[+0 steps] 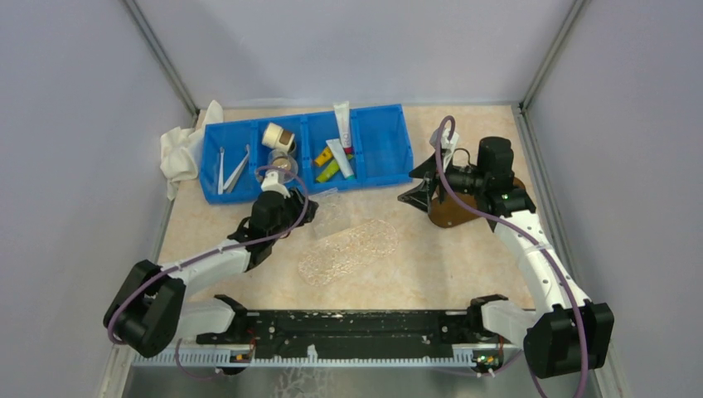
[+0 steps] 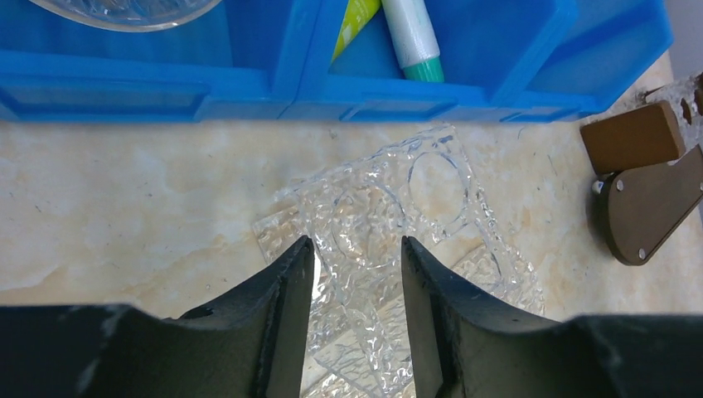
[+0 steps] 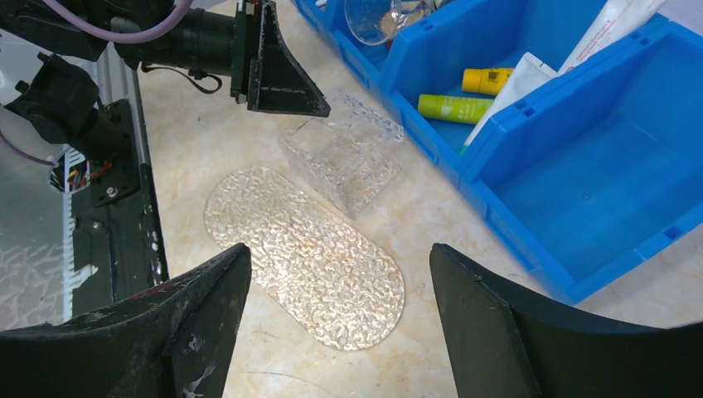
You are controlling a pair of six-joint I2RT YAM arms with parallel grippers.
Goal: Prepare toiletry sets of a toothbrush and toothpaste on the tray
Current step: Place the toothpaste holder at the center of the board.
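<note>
The tray (image 1: 348, 249), a clear textured oval, lies flat mid-table and also shows under my right gripper (image 3: 307, 249). Thin white toothbrushes (image 1: 222, 170) lie in the blue bin's left compartment. Toothpaste tubes sit in the third compartment: two white ones (image 1: 341, 124), yellow (image 3: 487, 80) and green (image 3: 454, 108) ones. My left gripper (image 2: 356, 249) is low at the bin's front, its jaws part open around a clear holder with round holes (image 2: 398, 207); I see no firm contact. My right gripper (image 3: 340, 274) hovers wide open and empty, right of the tray.
The blue divided bin (image 1: 385, 157) spans the back, with cups (image 1: 280, 141) in its second compartment and the right compartment bare. A white cloth (image 1: 186, 149) lies at its left end. A brown wooden piece (image 1: 452, 211) sits under the right arm.
</note>
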